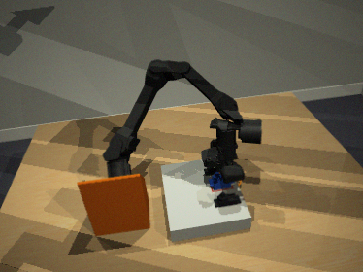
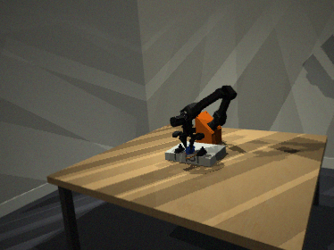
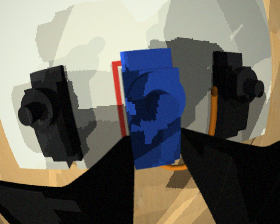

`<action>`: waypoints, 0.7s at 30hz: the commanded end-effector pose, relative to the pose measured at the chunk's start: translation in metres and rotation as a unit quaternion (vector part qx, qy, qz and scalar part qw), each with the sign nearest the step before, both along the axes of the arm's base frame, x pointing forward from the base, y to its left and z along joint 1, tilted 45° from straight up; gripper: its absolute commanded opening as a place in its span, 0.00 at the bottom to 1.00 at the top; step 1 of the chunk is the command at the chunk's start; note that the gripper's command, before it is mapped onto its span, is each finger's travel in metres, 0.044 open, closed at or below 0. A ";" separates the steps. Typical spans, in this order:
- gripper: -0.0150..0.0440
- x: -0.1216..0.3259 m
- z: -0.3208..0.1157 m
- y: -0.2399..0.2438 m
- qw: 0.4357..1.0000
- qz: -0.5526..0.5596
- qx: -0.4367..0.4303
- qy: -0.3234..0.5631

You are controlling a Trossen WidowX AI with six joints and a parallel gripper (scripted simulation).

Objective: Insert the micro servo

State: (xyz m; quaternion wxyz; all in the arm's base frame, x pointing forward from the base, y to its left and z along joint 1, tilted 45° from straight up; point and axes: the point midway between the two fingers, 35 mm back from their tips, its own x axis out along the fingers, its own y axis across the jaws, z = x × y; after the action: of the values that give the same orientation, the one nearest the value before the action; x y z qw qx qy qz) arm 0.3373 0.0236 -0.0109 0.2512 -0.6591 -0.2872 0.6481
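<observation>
My gripper [image 1: 220,175] [image 2: 189,145] [image 3: 154,138] is shut on the blue micro servo [image 1: 221,182] [image 2: 190,150] [image 3: 150,112]. The servo's round top with the shaft side faces up toward the wrist camera. It is over the red-marked pocket; the red outline [image 3: 119,95] shows along its left side in the wrist view, and the servo hides the rest. An orange cable [image 3: 172,167] shows at the servo's lower end. Whether the ears touch the white deck [image 1: 189,214] [image 2: 216,151] [image 3: 90,30] or stand a little above it, I cannot tell.
Black servos stand on the deck on both sides of the blue one: one at the left [image 3: 50,115] and one at the right [image 3: 231,95] in the wrist view, with an orange cable beside the right one. An orange block [image 1: 116,206] [image 2: 206,127] stands by the arm's base.
</observation>
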 end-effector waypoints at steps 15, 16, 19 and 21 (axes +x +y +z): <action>0.25 -0.001 -0.013 0.013 1.000 -0.003 0.003 0.001; 0.25 -0.001 -0.013 0.013 1.000 -0.003 0.003 0.001; 0.34 0.000 -0.012 0.013 1.000 -0.003 0.003 0.001; 0.43 -0.001 -0.013 0.013 1.000 -0.003 0.003 0.001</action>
State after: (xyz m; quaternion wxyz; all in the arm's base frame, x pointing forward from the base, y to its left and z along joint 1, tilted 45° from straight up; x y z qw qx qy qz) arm 0.3367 0.0365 -0.0235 0.2523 -0.6585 -0.2874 0.6482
